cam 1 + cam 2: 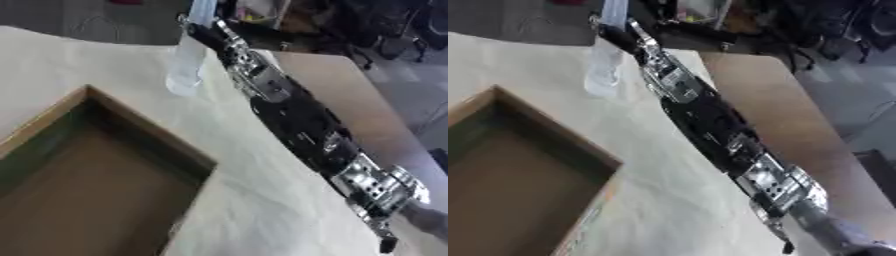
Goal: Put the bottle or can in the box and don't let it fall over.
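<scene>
Head stereo pair: you are looking down, tilted, close over the table (262,200). Both eyes are sharing the box (96,170), right arm (710,125) and bottle (188,65); right eye sits slightly rightward.

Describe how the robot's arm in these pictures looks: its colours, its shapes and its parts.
Only the right arm shows. It is long and slender, mostly glossy black, with blocky silver metal joints. The silver block near the lower end has small round holes. The right hand at the far end is black and silver; its fingers can be made out.
</scene>
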